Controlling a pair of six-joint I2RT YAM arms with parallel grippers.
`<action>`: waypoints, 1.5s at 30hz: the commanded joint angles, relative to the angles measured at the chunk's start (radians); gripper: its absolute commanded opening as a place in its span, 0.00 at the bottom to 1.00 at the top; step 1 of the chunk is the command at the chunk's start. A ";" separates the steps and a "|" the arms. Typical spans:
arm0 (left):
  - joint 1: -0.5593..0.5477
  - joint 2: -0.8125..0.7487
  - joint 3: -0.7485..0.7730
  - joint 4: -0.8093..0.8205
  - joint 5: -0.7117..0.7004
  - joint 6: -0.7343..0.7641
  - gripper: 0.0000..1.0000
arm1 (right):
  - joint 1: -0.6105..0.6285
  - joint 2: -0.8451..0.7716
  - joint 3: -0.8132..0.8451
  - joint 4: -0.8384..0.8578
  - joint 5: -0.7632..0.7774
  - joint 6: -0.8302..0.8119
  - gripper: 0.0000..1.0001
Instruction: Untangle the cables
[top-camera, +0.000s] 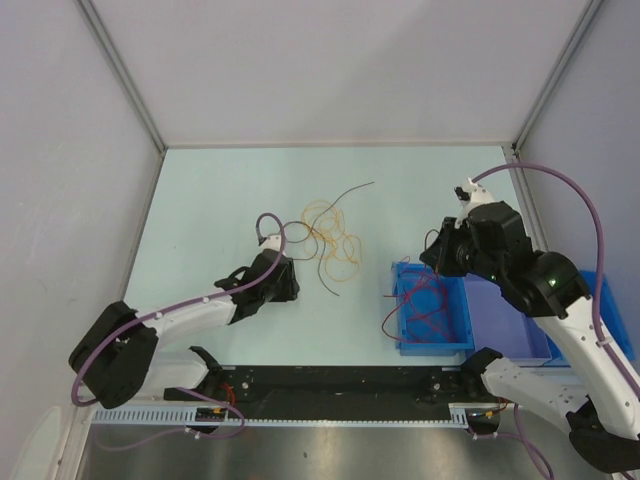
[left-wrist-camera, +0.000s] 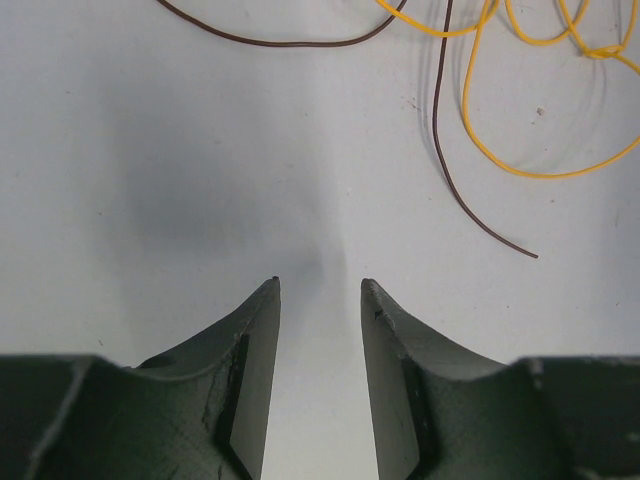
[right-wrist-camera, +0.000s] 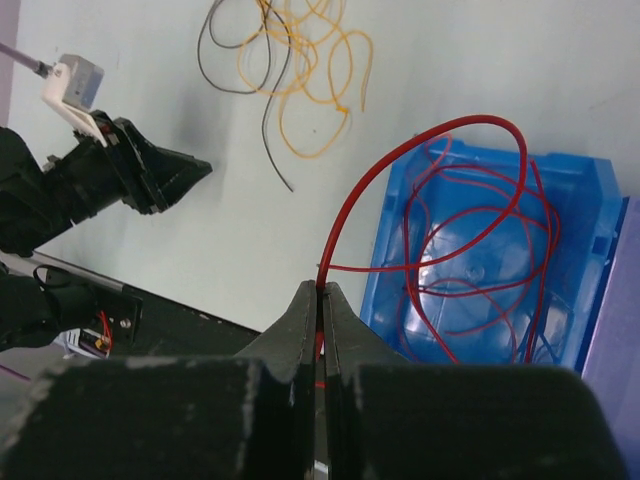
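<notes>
A tangle of thin orange cables (top-camera: 330, 235) with a dark brown cable (top-camera: 350, 190) lies mid-table; it also shows in the right wrist view (right-wrist-camera: 300, 70). My left gripper (top-camera: 288, 280) is open and empty, low over the table just left of the tangle. In the left wrist view (left-wrist-camera: 320, 285) orange loops (left-wrist-camera: 520, 100) and the brown cable (left-wrist-camera: 450, 170) lie ahead of the fingertips. My right gripper (right-wrist-camera: 322, 288) is shut on a red cable (right-wrist-camera: 420, 140) that arches up and coils into the blue bin (right-wrist-camera: 585, 200). The right gripper (top-camera: 432, 262) hovers over the bin's far left corner.
The blue bin (top-camera: 405, 340) stands at the front right with red cable loops inside. A second paler blue bin (top-camera: 520, 330) stands to its right, partly hidden by the right arm. Grey walls enclose the table. A black rail runs along the near edge (top-camera: 330, 385).
</notes>
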 joint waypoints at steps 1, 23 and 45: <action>0.005 -0.031 -0.007 0.037 -0.009 -0.016 0.43 | 0.000 -0.016 -0.018 -0.065 -0.027 0.022 0.00; -0.306 -0.131 0.190 -0.102 -0.187 -0.038 0.45 | -0.089 0.046 -0.118 -0.132 0.268 0.047 0.00; -0.487 -0.054 0.326 0.218 0.237 0.146 0.75 | -0.210 0.059 -0.131 -0.095 0.213 -0.004 0.00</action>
